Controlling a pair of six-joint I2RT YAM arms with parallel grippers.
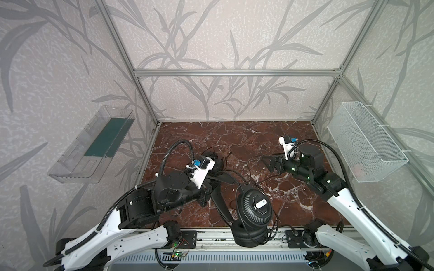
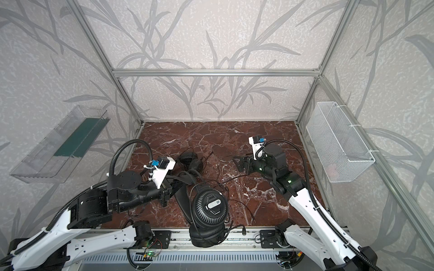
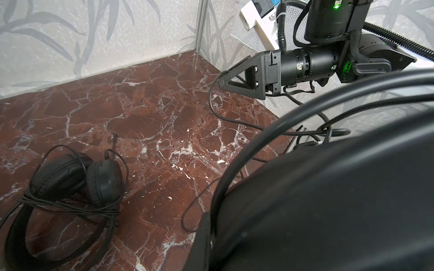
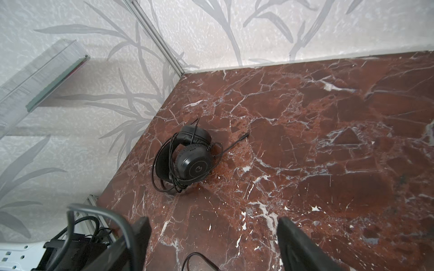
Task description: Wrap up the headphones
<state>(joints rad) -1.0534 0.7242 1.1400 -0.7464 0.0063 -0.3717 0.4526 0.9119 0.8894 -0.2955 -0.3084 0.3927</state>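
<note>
Looking down on a marble table (image 1: 234,136). A clear tray (image 1: 89,150) hangs on the left wall. The left gripper (image 1: 209,187), clenched, meets the band of the big headset (image 1: 254,206); its grip is hidden. Just behind, partly blocked by that arm, lies a cord-wrapped small headset (image 3: 77,180). The big headset overhangs the front edge, with its loose cable (image 1: 260,180) trailing right. The right gripper (image 1: 266,163) hovers, fingers spread, empty. A mesh basket (image 1: 366,145) hangs on the right wall.

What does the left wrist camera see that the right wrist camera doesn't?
Only the left wrist camera sees the right arm with its green lights, and the big headphones up close. Only the right wrist camera sees the clear shelf on the wall. Both see the small headphones, wound in their cable, on the brown table, and the open right gripper.
</note>
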